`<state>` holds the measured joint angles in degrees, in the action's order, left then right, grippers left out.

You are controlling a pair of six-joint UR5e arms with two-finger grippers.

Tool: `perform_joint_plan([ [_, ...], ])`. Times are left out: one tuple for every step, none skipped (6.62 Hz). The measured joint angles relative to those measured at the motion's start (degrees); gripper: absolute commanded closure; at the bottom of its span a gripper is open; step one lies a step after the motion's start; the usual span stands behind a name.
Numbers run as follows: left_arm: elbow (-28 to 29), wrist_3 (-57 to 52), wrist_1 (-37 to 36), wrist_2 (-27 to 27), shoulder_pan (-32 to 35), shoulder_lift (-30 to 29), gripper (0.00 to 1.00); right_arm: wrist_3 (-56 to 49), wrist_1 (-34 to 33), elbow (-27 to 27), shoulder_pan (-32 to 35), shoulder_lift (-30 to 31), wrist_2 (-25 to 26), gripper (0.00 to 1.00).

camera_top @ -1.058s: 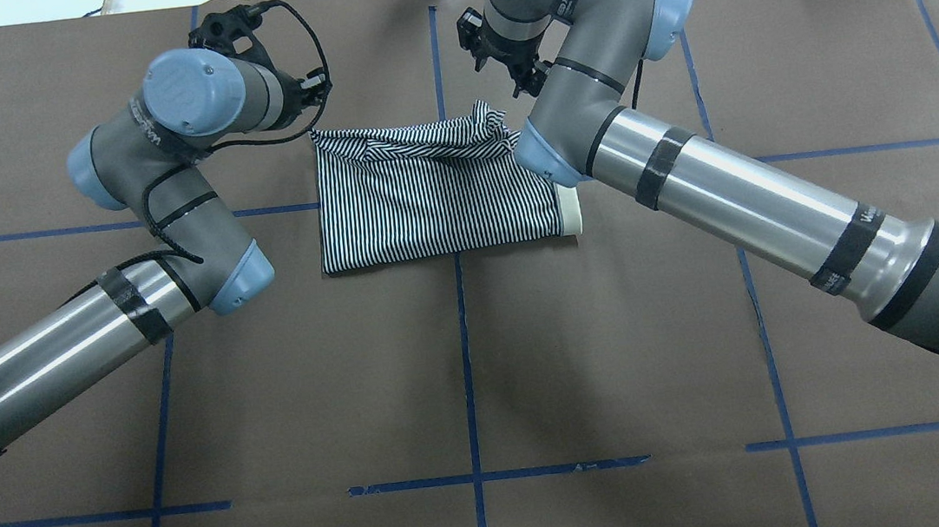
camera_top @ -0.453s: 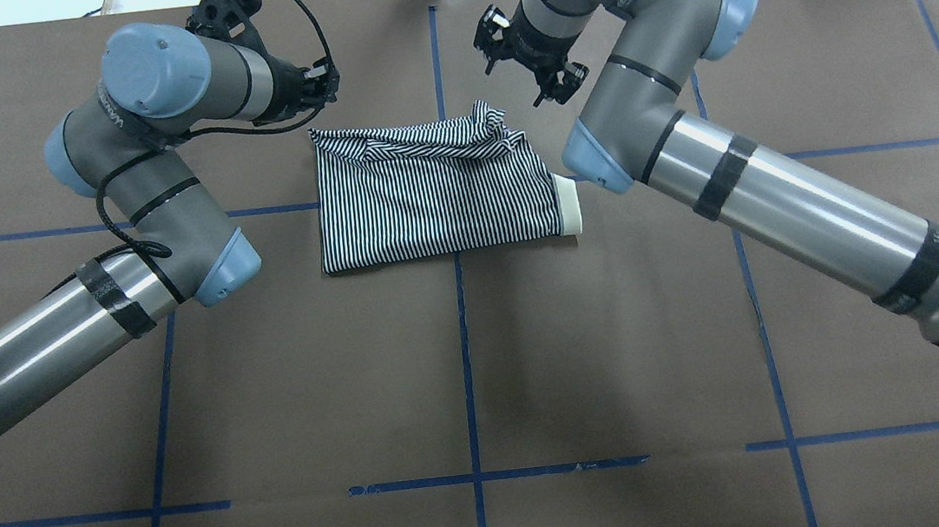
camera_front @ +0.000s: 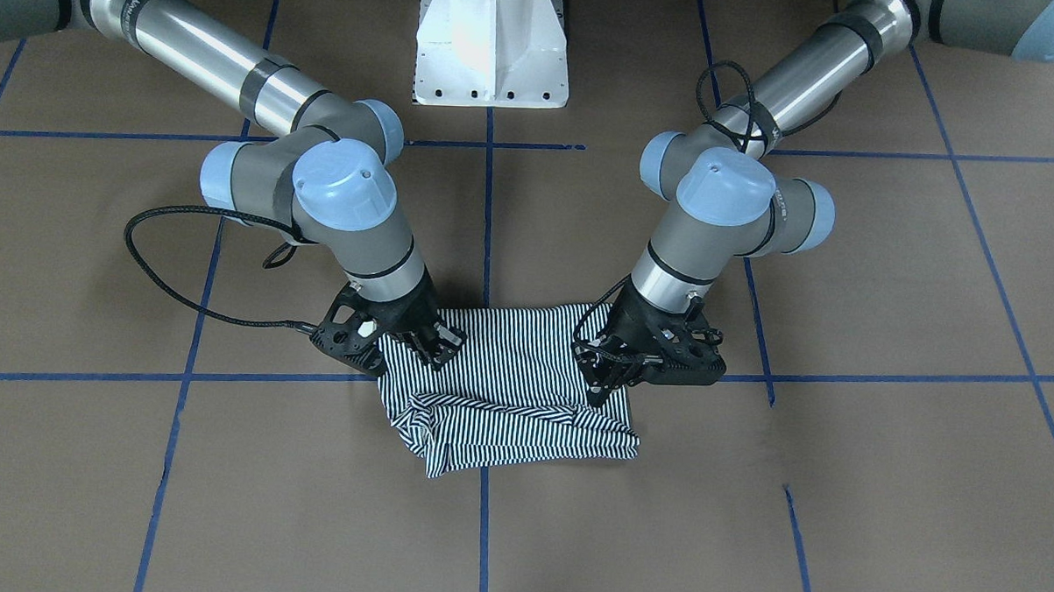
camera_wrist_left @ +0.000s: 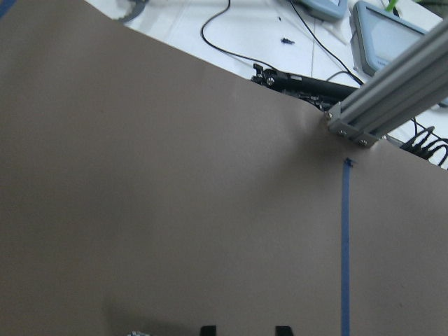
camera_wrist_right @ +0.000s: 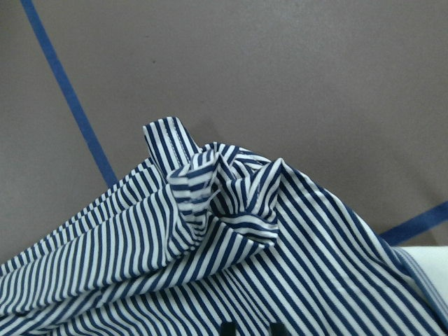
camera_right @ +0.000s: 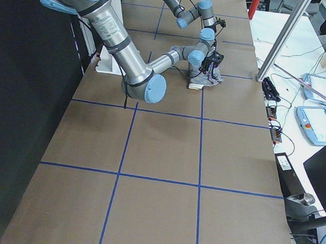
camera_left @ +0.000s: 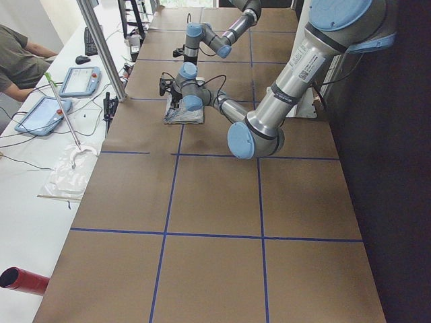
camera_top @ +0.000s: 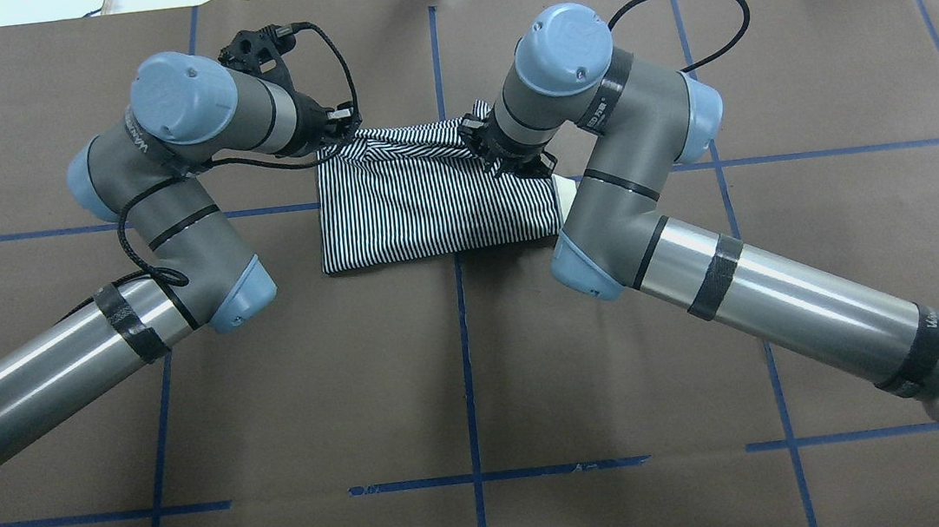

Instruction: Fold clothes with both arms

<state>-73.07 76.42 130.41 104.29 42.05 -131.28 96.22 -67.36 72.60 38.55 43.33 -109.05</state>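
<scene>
Overhead exterior: left tool, right tool spread at shirt far edge; arm lettering unreadable.

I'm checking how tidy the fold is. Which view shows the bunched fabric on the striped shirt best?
Right wrist-mounted view: the bunched fabric sits mid-view, unblocked. Front-facing shows it as a rumpled band along the shirt; overhead, the right arm partly covers it; side views are too small; left wrist shows mostly table.

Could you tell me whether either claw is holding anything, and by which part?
Nothing seems held yet: the left claw and right claw sit open at the bunched far edge of the shirt.
</scene>
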Motion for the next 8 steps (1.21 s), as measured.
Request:
perform_joint_plan([
  [1.7,-1.1,-0.3,-0.1,-0.7,-0.9,1.0,-0.2,0.0,-2.6,-0.4,-1.3,1.5,1.0],
  [3.8,-1.5,-0.3,-0.3,-1.1,-2.4,1.0,-0.3,0.1,-5.6,-0.4,-2.9,2.8,1.0],
  [5.1,-1.7,-0.3,-0.3,-1.2,-3.4,1.0,-0.7,0.4,-8.2,-0.4,-4.1,3.6,1.0],
  [5.7,-1.7,-0.3,-0.3,-1.2,-3.8,1.0,-1.0,0.5,-10.3,-0.2,-5.2,4.0,1.0],
  [5.7,-1.7,-0.3,-0.4,-1.2,-3.7,1.0,-1.4,1.1,-13.1,0.5,-6.9,4.1,1.0],
  [5.7,-1.7,-0.3,-0.4,-1.2,-3.4,1.0,-1.6,4.3,-18.2,1.8,-9.4,4.3,1.0],
  [5.6,-1.7,-0.3,-0.7,-1.2,-3.0,1.0,-1.6,9.3,-24.5,3.5,-12.2,4.7,1.0],
  [5.5,-1.7,-0.3,-1.0,-1.2,-2.8,1.0,-1.6,11.6,-28.0,5.4,-13.9,4.8,1.0],
])
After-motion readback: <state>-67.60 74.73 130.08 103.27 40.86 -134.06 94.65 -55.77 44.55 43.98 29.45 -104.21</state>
